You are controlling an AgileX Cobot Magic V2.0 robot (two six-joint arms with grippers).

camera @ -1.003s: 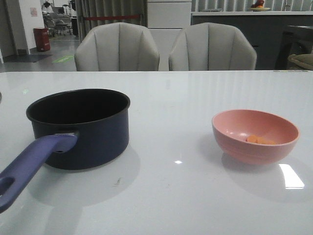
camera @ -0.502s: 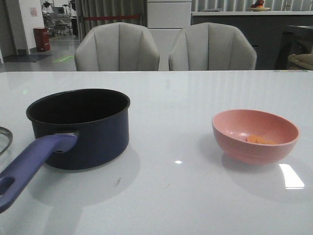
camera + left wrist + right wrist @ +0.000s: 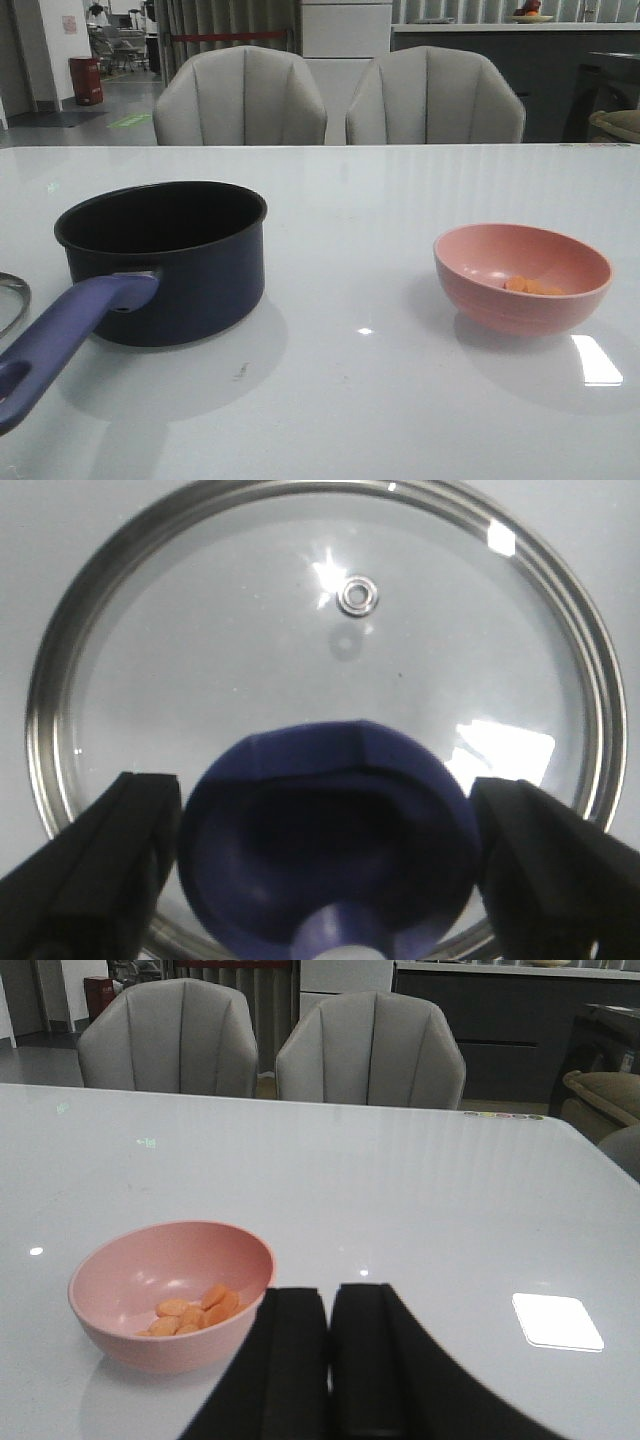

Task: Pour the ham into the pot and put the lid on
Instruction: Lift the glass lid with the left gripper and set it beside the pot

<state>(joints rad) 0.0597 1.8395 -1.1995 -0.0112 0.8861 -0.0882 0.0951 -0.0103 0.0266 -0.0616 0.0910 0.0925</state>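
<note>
The task looks to be at its very start: the small orange-pink ham chunks [image 3: 533, 287] lie in the bottom of the round pink bowl [image 3: 480, 290] at the right of the front view, and the dark navy saucepan with the black inside [image 3: 190, 270] stands uncovered at the left of that view, its long purple-blue handle [image 3: 55, 340] running toward the lower left corner. The bowl and the pot stand well apart on the pale glossy table [image 3: 350, 400]. At the far left edge of the front view only a sliver of the metal rim shows of the round glass lid [image 3: 330, 660]; the left wrist view fills with it, lying flat on the table. There the left gripper [image 3: 325, 870] hangs over the lid with its jaws closed on the blue-purple notched knob [image 3: 320, 850], one on each side; the lid is gripped. The right gripper [image 3: 330, 1360] sits with its fingers pressed together and empty, just beside the bowl in the lower middle of the right wrist view. By my judgement pouring comes first, so the right jaws must open, take the bowl's rim, carry it over the pot and tip it; the left already holds the lid by the knob.
</note>
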